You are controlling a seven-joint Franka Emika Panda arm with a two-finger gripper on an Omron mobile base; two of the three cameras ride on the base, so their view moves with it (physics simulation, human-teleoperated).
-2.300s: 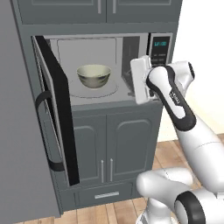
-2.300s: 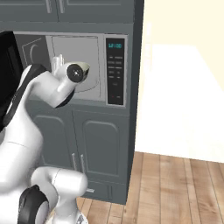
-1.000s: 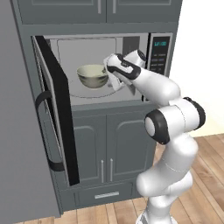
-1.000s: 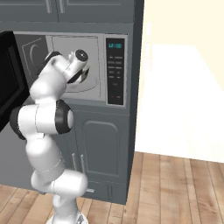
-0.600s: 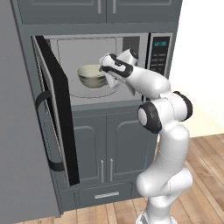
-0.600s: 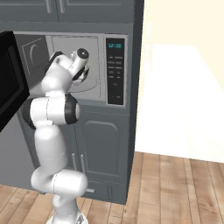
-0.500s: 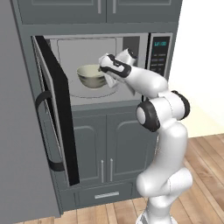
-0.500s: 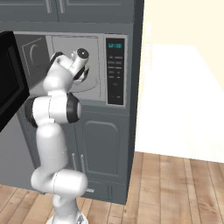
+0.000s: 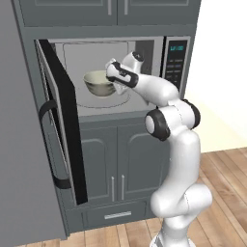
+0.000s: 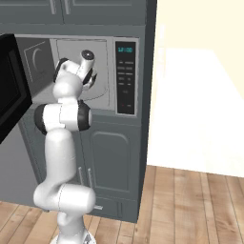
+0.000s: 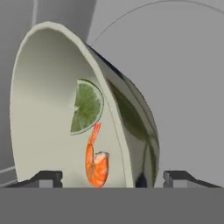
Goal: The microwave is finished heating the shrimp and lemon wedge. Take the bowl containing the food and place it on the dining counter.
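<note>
With its black glass door swung wide to the left, the microwave stands open and the arm reaches into the cavity from the right. Inside, the bowl sits on the round turntable, toward the left half of the cavity, with bare floor between it and the side walls and free height above its rim. The gripper is at the bowl's right-hand rim. Seen from the hand, the two dark fingertips stand spread apart, one on the bowl's inner side and the other outside its wall, so the rim edge runs between them; whether either pad touches the wall is hard to tell, since the tips barely show. Within the off-white inside lie the lemon wedge and, just beside it, the shrimp, its tail touching the wedge's edge. From the right base camera the wrist sits in the cavity mouth, close to the keypad panel, with grey cabinet doors below.
</note>
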